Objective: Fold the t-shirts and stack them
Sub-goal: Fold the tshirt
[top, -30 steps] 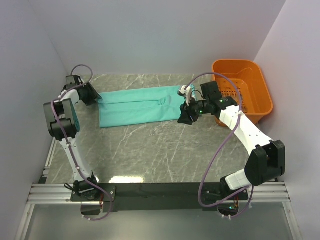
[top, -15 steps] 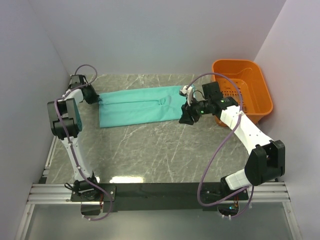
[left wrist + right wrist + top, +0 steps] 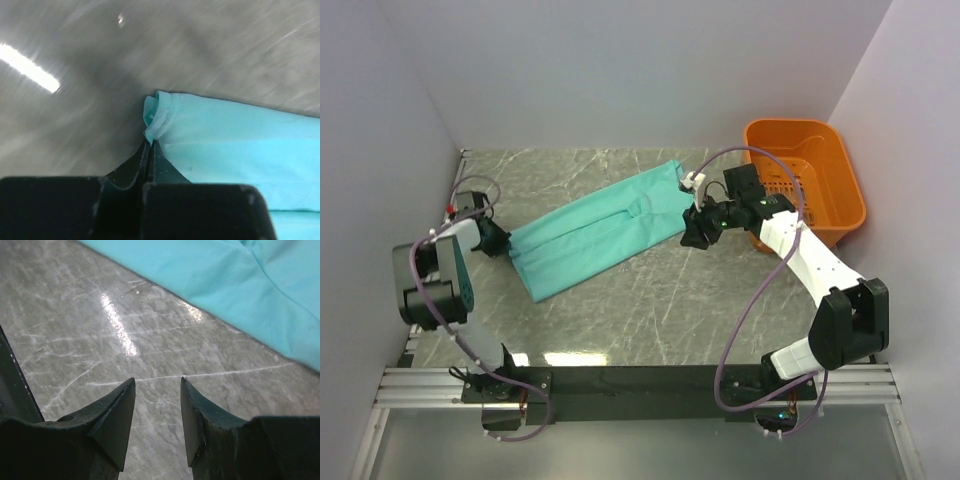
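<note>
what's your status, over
Left end effector shut on t-shirt corner. Right end effector open, empty, beside it. T-shirt lies diagonal. Orange basket apart, far right.

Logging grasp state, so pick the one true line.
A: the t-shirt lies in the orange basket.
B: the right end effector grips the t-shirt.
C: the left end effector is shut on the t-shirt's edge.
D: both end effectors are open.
C: the left end effector pinches a bunched edge of the t-shirt, while the right end effector gapes above the table.
</note>
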`<state>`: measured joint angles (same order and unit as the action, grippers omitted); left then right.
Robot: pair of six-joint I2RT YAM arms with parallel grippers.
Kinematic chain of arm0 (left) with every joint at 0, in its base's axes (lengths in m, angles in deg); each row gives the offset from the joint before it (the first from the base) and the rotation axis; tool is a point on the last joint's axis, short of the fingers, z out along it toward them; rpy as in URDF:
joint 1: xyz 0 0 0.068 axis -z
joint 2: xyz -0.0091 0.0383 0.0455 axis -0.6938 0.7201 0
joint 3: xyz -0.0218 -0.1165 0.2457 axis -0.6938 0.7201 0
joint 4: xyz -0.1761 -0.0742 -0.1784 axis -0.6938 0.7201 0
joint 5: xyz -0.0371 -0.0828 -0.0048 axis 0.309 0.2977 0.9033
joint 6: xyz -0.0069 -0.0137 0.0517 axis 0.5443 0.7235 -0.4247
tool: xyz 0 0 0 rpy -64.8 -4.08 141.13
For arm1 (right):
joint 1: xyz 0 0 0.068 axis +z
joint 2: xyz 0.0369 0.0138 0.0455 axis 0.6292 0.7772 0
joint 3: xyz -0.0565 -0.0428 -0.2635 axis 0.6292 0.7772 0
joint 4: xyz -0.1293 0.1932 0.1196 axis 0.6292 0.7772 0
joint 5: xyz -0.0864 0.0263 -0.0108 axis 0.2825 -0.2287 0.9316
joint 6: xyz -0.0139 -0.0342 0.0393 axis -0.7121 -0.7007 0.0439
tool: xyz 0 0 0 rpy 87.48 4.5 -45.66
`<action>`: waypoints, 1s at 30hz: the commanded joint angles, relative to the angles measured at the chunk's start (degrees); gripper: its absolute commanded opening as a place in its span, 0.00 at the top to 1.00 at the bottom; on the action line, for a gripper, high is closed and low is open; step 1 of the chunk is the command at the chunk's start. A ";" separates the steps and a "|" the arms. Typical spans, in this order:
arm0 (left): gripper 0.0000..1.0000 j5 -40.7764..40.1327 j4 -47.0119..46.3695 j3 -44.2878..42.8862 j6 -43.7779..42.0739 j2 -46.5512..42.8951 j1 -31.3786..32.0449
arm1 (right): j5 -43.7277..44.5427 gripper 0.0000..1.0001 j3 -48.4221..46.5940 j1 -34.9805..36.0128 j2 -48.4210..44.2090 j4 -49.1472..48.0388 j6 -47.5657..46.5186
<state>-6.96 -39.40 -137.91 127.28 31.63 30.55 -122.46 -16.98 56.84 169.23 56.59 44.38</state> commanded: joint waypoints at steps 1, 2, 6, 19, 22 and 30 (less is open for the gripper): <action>0.99 -5.41 7.59 9.11 7.27 -7.51 -0.67 | 3.88 0.52 0.75 -0.36 0.32 -2.87 2.14; 0.99 -3.84 7.77 12.61 7.98 -9.37 -0.94 | 4.50 0.52 0.66 -0.18 0.41 -3.40 2.66; 0.99 -2.95 8.12 20.19 10.53 -22.01 -2.52 | 8.97 0.52 0.75 -0.36 1.02 -5.42 5.74; 0.16 5.33 8.50 12.03 -2.36 -46.04 -5.68 | 10.13 0.50 -0.22 -0.44 1.11 -8.15 11.11; 0.01 28.07 -4.82 12.65 -7.65 -40.09 -4.29 | 6.71 0.49 -0.75 -0.36 0.49 -6.22 8.05; 0.01 24.30 2.39 -18.43 -25.22 -4.53 15.83 | 1.87 0.48 -0.13 -1.85 1.02 -4.02 3.72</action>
<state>14.00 -37.69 -144.60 113.20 19.12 41.32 -117.91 -16.15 56.10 171.02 52.00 50.22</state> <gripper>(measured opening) 0.994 0.515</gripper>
